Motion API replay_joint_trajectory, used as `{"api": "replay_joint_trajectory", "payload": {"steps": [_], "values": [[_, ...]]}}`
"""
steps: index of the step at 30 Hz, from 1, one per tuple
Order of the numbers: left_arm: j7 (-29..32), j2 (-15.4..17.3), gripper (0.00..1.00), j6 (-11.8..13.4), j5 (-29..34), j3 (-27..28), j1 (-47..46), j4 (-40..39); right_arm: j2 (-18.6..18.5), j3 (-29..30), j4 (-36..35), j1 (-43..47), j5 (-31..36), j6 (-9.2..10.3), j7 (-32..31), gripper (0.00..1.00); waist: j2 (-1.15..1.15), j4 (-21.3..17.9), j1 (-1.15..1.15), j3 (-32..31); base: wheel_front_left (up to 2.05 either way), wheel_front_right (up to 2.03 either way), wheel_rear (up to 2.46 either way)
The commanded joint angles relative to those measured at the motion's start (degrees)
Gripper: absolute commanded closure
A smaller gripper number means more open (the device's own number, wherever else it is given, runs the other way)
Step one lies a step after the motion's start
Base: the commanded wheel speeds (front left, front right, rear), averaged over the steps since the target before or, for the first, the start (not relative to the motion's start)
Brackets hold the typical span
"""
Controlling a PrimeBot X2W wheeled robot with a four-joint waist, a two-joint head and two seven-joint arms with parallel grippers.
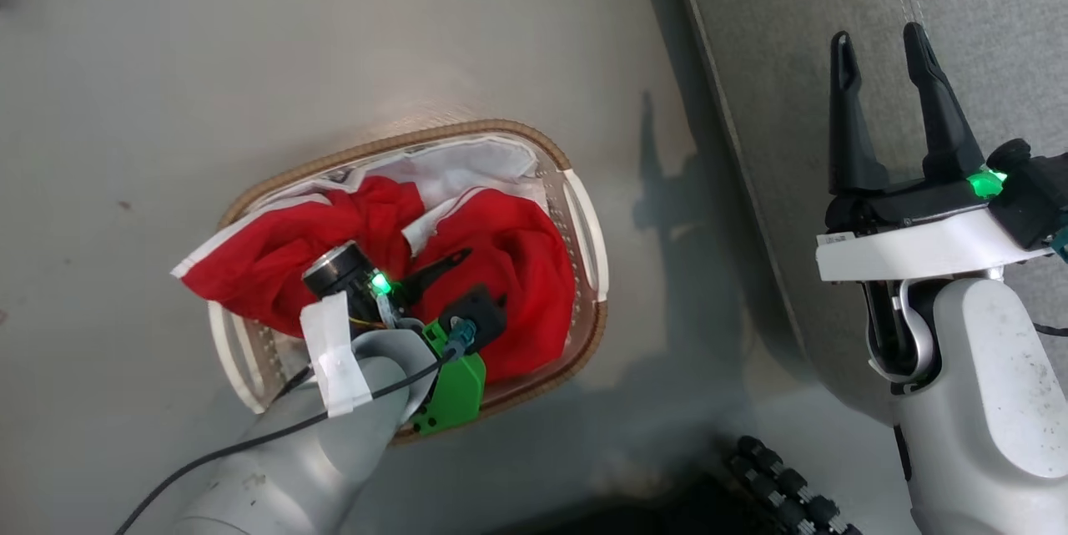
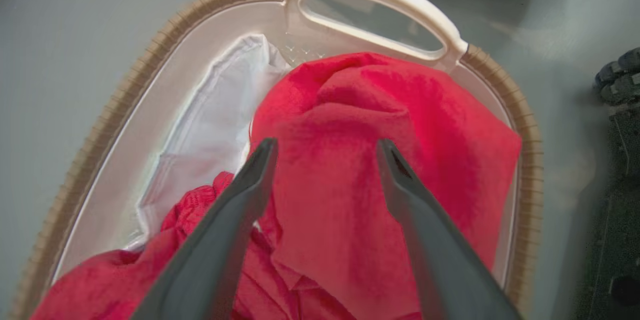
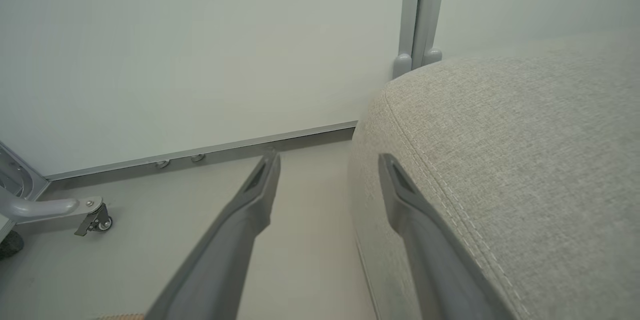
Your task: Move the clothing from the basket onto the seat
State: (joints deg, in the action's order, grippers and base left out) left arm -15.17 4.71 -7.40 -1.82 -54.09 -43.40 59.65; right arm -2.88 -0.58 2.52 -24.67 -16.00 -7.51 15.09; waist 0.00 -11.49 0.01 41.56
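Head view, starting at 9 o'clock: the basket [image 1: 469, 128] sits on the floor [image 1: 250, 42] with all the clothing [image 1: 517, 268] inside it. The white-trimmed piece [image 1: 267, 255] flops over the rim on the basket's 9 o'clock side. The plain red piece [image 2: 350, 125] is bunched at its 3 o'clock side, with the white liner [image 1: 467, 172] peeking out at 12. My left gripper [image 2: 327, 144] is down in the basket, spread wide either side of the plain red mound and gripping nothing. Can't tell if the tips touch the fabric. Over at 3 o'clock is the seat [image 1: 993, 9], no red on it. My right gripper [image 1: 878, 34] hangs over its edge, also wide and empty, fingers pointing to 12.
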Motion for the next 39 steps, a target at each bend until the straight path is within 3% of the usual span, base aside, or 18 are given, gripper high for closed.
{"api": "replay_joint_trajectory", "payload": {"steps": [1,7,16,19,30,39], "values": [[0.02,1.16,0.0,-0.1,-0.55,-0.46,-2.01,0.73,-0.01,-0.45,-0.42,-1.09,-1.0,0.04,0.12,0.0,0.0,-7.94,-0.01,8.07,0.0,0.0,0.0],[0.06,1.98,0.0,-0.11,-1.97,-2.59,-5.44,4.47,0.0,-1.89,-0.62,-1.62,-3.4,0.04,0.11,0.0,0.0,-10.35,-0.01,10.47,0.0,0.0,0.0],[4.9,1.83,0.01,-0.11,-4.02,-3.9,-8.94,11.37,-0.03,-3.54,-0.57,-1.34,-5.48,0.04,0.12,0.0,0.0,-11.69,-0.01,11.42,0.0,0.0,0.0],[6.26,1.67,1.0,-0.11,-4.74,-3.77,-9.03,12.33,-0.03,-3.81,-0.52,-1.36,-5.71,0.04,0.12,0.0,0.0,-11.66,-0.01,11.3,0.0,0.0,0.0],[1.83,-0.34,1.0,0.13,-7.04,-3.94,-5.95,11.63,-0.07,-3.15,0.92,-0.72,-3.6,0.04,0.12,0.0,0.0,-8.26,-0.01,6.33,0.0,0.0,0.0],[-0.18,-1.02,1.0,0.21,-10.08,-2.25,-2.79,4.57,-0.11,-1.88,1.86,2.19,0.49,0.04,0.12,0.0,0.0,-2.87,-0.01,-3.25,0.0,0.0,0.0]]}}
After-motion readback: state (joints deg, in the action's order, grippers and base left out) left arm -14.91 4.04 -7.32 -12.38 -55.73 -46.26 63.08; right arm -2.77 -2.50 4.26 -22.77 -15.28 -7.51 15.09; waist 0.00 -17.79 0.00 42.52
